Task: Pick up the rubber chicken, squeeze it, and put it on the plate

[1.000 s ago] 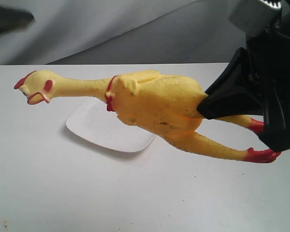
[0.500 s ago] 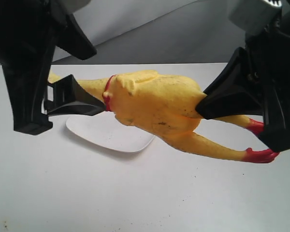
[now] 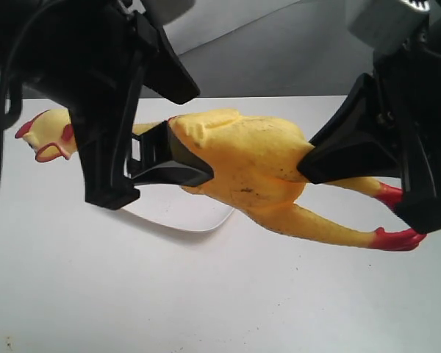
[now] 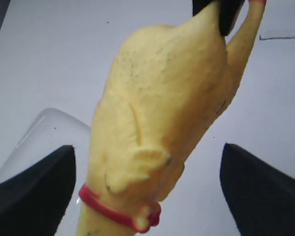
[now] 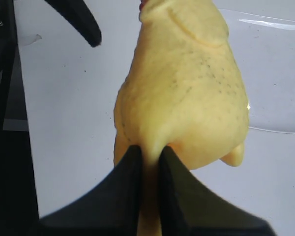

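The left gripper [image 4: 147,189], jaws apart, now straddles the chest of the rubber chicken [image 3: 242,158] instead of its neck, while the right gripper [image 5: 147,157] clamps its rear, so the squeeze seems next.

Table [image 3: 206,301]: white, matte, a few tiny dark specks near the front left corner.
Backdrop [image 3: 279,62]: grey cloth, with a paler diagonal fold above.
Light: diffuse, soft shadows on the table.
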Motion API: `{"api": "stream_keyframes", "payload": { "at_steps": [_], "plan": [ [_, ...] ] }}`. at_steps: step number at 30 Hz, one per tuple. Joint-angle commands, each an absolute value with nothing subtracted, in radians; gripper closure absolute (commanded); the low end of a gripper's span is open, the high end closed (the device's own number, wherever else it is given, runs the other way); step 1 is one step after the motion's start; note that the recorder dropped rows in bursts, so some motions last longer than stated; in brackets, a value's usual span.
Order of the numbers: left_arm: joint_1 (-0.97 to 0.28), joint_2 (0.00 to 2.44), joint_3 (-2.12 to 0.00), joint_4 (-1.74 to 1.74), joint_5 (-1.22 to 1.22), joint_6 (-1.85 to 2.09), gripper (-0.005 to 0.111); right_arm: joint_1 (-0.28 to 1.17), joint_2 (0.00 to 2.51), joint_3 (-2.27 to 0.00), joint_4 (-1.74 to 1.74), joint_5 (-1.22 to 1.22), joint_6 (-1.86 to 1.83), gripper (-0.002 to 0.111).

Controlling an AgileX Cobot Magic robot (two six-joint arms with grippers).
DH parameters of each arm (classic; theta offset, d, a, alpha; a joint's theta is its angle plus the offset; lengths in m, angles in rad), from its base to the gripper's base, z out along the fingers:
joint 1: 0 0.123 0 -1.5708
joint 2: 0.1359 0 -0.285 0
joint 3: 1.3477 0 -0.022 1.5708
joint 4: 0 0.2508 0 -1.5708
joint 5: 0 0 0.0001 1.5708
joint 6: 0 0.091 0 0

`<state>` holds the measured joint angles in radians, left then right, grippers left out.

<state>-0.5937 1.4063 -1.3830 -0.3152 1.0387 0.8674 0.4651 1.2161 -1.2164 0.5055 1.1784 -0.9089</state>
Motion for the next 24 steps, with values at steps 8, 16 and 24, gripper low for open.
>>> {"api": "stream_keyframes", "payload": {
  "at_steps": [8,16,24],
  "plan": [
    [-0.599,1.448,-1.385,-0.405,0.963,0.896,0.049,0.468,1.206,-1.216,0.542,1.167,-0.916,0.108],
    [-0.599,1.448,-1.385,-0.432,0.976,0.977,0.106,0.468,1.206,-1.216,0.542,1.169,-0.916,0.108],
    [-0.599,1.448,-1.385,-0.432,0.972,0.977,0.107,0.468,1.206,-1.216,0.559,1.168,-0.919,0.108]
  ]
}}
